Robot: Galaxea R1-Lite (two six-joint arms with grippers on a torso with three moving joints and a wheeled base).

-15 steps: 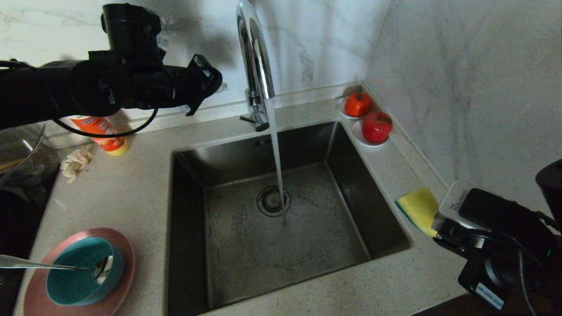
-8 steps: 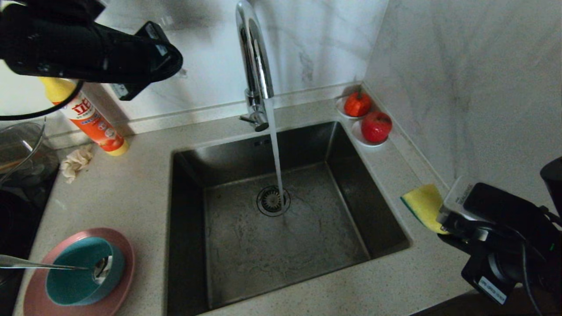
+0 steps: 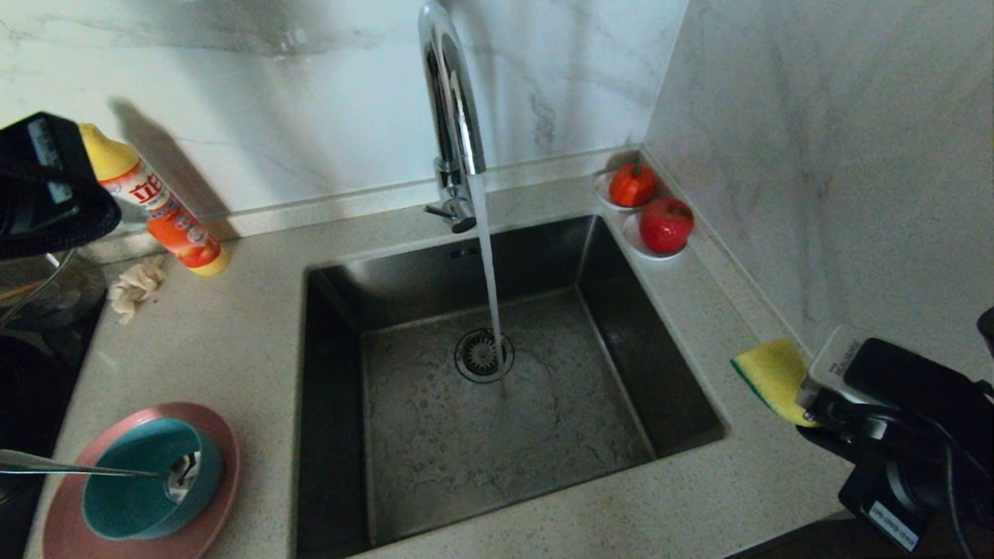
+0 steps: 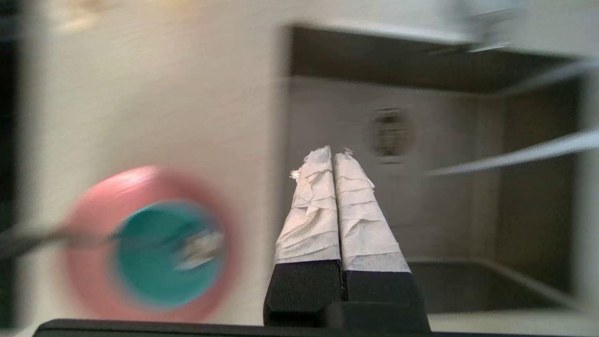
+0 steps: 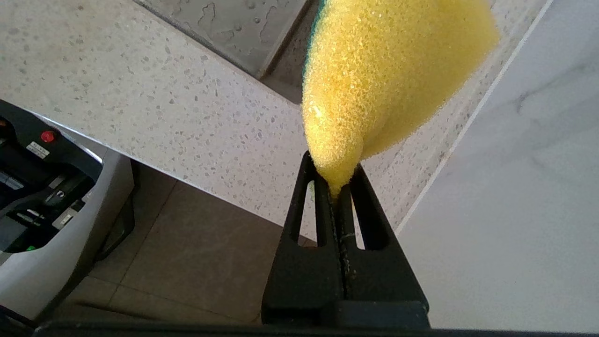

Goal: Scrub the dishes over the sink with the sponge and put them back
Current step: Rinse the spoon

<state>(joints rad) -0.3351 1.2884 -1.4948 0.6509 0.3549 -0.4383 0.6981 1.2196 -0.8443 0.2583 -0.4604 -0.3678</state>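
Sponge [image 3: 769,375] in right gripper [image 5: 335,187] (jaws pinched), held above the countertop.

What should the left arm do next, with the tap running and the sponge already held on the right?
Probably open the left claw, now shut and empty, and lower it toward the slim silver metal spoon. The spoon lies in the small teal round bowl on the wide flat pink plate, so it comes off first. The right claw is pinching the yellow foam sponge beside the square stainless-steel sink.
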